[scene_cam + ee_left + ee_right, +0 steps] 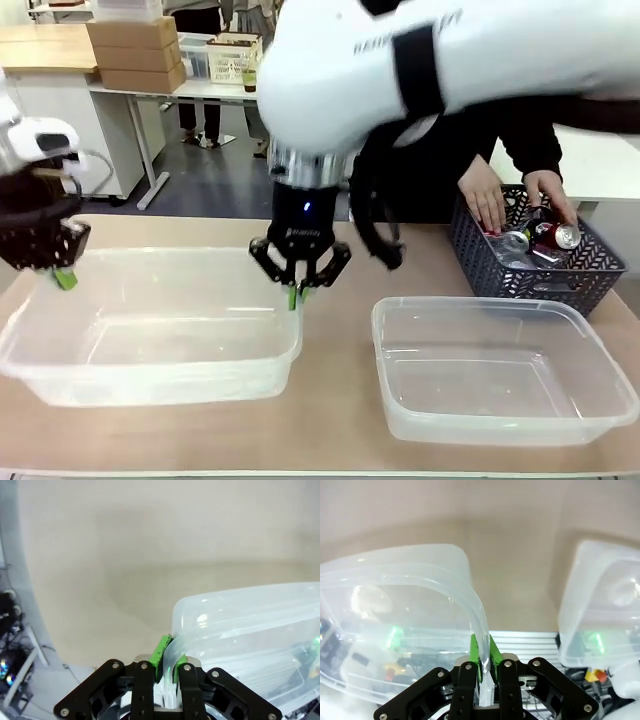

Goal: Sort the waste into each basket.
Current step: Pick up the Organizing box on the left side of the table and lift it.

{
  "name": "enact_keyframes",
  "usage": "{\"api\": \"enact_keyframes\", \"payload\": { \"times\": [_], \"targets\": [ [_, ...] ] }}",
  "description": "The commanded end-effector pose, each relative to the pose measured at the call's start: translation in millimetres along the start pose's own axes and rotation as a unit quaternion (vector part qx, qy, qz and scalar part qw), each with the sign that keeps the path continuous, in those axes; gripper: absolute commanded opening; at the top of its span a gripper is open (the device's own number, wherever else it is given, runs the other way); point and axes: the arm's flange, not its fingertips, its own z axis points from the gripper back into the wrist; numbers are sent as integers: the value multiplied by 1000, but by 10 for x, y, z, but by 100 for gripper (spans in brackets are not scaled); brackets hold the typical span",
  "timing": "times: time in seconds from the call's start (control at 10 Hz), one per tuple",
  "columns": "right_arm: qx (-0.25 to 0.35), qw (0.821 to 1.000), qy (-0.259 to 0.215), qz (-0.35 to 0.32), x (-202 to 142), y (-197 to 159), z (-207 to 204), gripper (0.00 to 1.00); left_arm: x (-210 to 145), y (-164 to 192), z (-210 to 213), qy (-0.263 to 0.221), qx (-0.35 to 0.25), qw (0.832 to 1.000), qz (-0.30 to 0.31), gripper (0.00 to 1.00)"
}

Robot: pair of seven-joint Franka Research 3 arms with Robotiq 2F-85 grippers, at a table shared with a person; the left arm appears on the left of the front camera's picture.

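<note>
**Waste (552,235) sits in dark lattice basket (600,278) while both grippers clamp left clear tub (150,382)**

Crushed cans and clear bottles lie in the basket at 2 o'clock on the table (335,425), with a person's hands (483,200) in among them. At 9 o'clock the left gripper (64,278) pinches the tub's left rim. Near centre the right gripper (298,293) pinches its right rim, green pads pressed on the plastic. The second clear tub (480,425) stands at 4 o'clock, just beside.

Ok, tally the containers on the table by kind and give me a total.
Clear plastic tubs: 2 (left tub, right tub)
Dark lattice basket: 1
Total: 3
</note>
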Motion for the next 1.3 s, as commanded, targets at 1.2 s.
{"api": "enact_keyframes", "payload": {
  "times": [1.2],
  "targets": [
    [3,999,-32,3,-329,-1793,836,6,431,-1834,296,6,-46,997,-69,7]
  ]
}}
